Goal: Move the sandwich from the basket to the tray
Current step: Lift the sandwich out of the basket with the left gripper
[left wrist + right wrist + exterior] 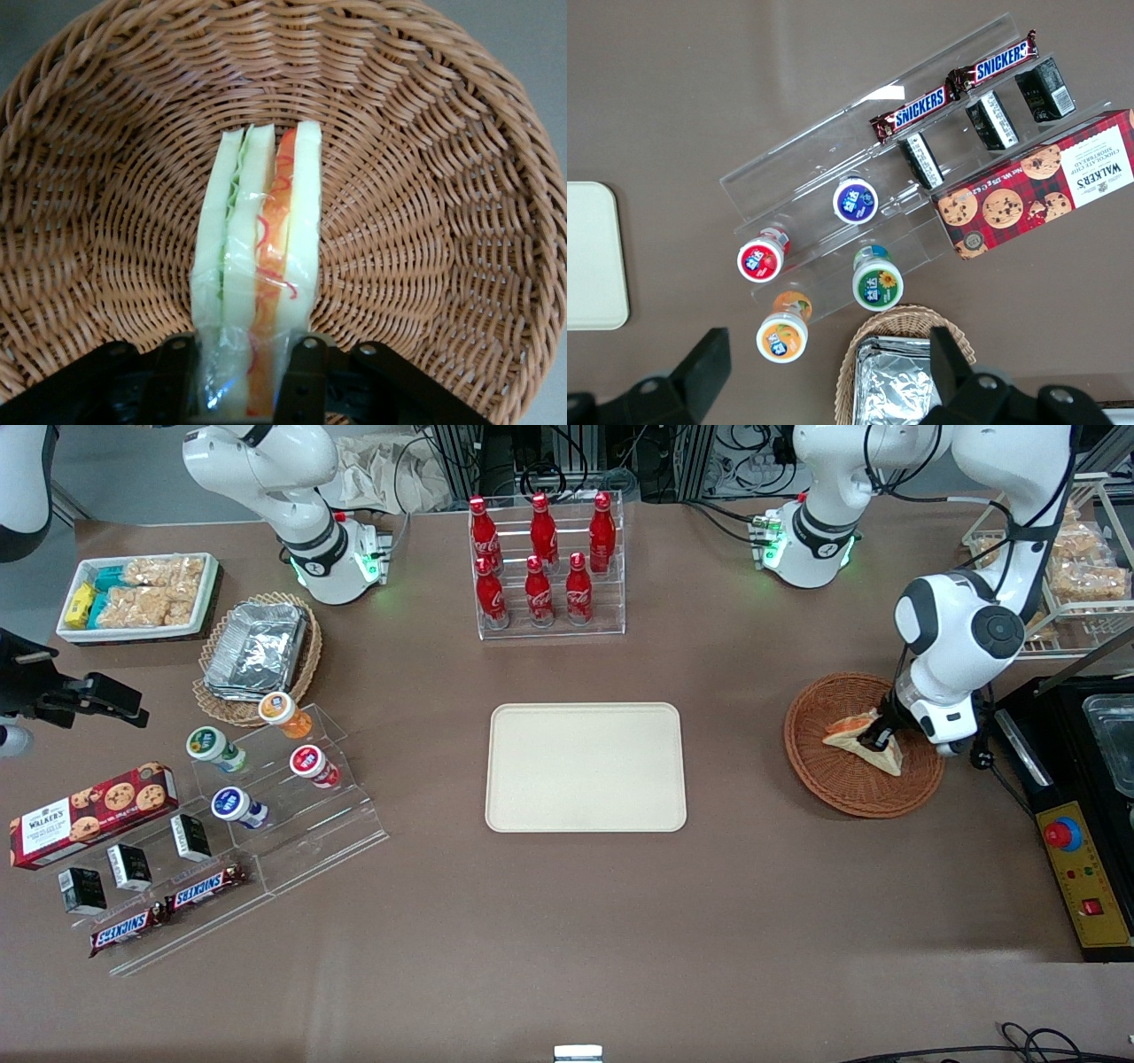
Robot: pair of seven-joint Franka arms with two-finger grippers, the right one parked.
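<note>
Item: sandwich (864, 742). Wrapped in clear film; white bread, green and red-orange filling. Lying in the basket (819, 766), a reddish-brown wicker round toward the working arm's end of the surface (567, 921), at about 3 o'clock from the tray (585, 767) in the front view and well apart from it.

Hold: tool (239, 376) down inside the basket, fingers (301, 372) pressed against the two outer bread faces at one end of the wedge. Closed on the sandwich, narrow, a slice-stack's width between them. Gripped across the layers, presumably so the bread takes the squeeze and the filling stays stacked.

Orientation: in the wrist view, long axis running 6 to 12 o'clock, held end at 6, free end at 12 near the basket's centre; layer edges facing the camera. In the front view, long axis roughly 10 to 4 o'clock, pointed corner at 4.

Status: tray bare; transfer judged not yet made.
</note>
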